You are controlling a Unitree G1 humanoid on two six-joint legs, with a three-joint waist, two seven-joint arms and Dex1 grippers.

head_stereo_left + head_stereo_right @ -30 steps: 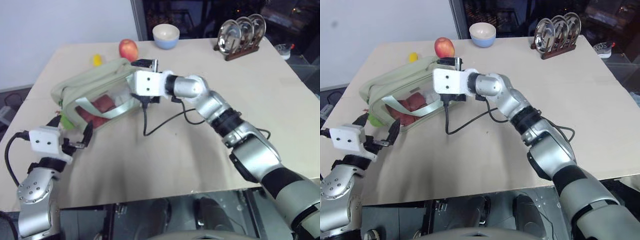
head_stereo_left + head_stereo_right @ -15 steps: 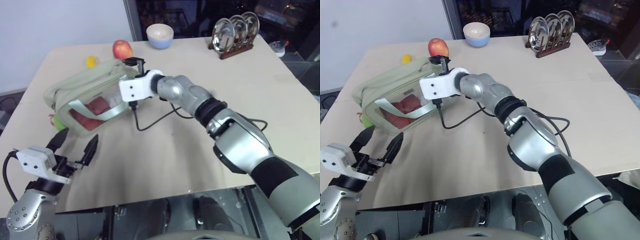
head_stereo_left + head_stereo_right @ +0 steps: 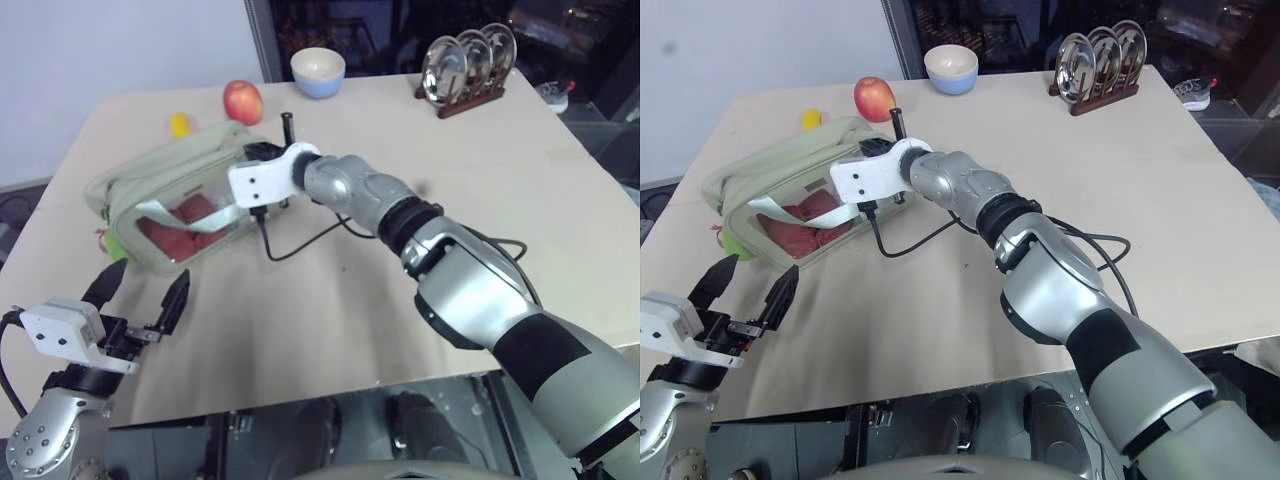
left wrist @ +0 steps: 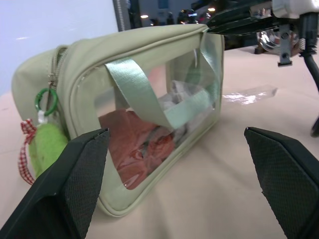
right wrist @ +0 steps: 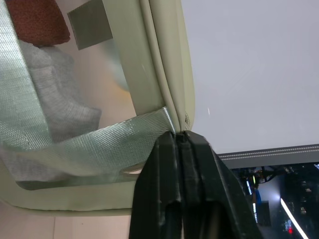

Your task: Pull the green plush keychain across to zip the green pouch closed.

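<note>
One small lime-green fuzzy plush keychain (image 4: 47, 145) with a red-checked ribbon hangs by a green ring at the left end of one boxy sage-green fabric pouch (image 3: 160, 180), low against the counter (image 3: 330, 300). Pouch sits on the counter's left half, clear plastic front panel facing the robot, red contents showing through it, one pale green strap handle (image 4: 144, 97) draped over the front.

Right pincer (image 5: 180, 142): the two black fingers pressed tight together, tips at the pouch's top edge at its right end, right where a strap meets the seam; can't tell if fabric is actually pinched between them. Left pincer (image 3: 140, 295): fingers spread wide, nothing held, hovering near the counter's front-left edge, apart from the pouch, pointed toward its front.

Behind the pouch: one red apple (image 3: 243, 101), one small yellow item (image 3: 179, 124) partly hidden. Far edge: one pale bowl (image 3: 318, 71), one wooden rack with three shiny metal plates (image 3: 470, 62). One black cable (image 3: 300, 240) loops on the counter beneath the right arm.
</note>
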